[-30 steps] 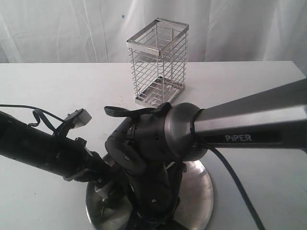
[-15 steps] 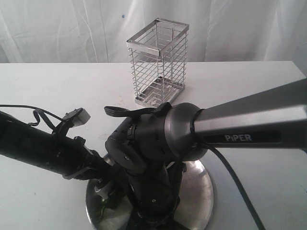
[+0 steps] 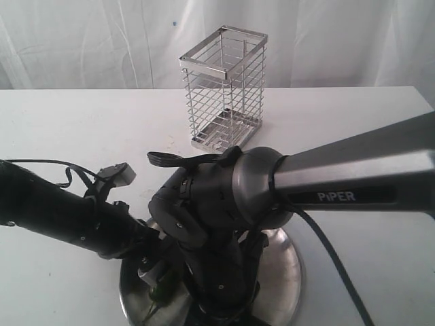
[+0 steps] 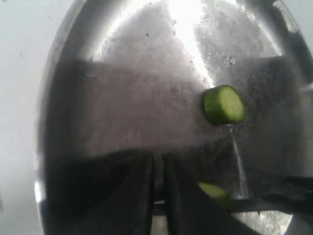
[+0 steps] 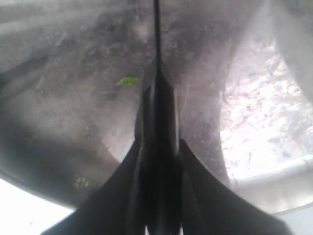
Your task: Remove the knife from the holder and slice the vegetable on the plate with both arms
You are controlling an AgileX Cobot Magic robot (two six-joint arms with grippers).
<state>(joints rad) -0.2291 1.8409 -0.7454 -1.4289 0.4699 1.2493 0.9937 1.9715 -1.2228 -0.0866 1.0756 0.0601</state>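
Observation:
Low over the steel plate (image 3: 282, 272), both arms meet. My left gripper (image 3: 155, 278) (image 4: 159, 169) has its fingers (image 4: 134, 196) almost together. A green end of the vegetable (image 4: 213, 191) sticks out beside one finger, so the grip seems to be on it. One cut slice (image 4: 224, 104) lies apart on the plate (image 4: 122, 98). A thin dark line that may be the blade (image 4: 274, 203) sits by the green end. My right gripper (image 5: 160, 142) is shut on the knife (image 5: 157, 58), whose blade points away over the plate (image 5: 254, 112). In the exterior view the right wrist hides that gripper.
The wire holder (image 3: 224, 88) stands with nothing in it on the white table (image 3: 68, 122), behind the plate. The grey PiPER link (image 3: 353, 176) crosses from the right. A cable (image 3: 333, 258) hangs beside the plate. A green scrap (image 5: 127, 81) lies on the plate.
The left arm has sunk and shifted slightly toward the plate. The right arm has barely moved. Both grips look unchanged.

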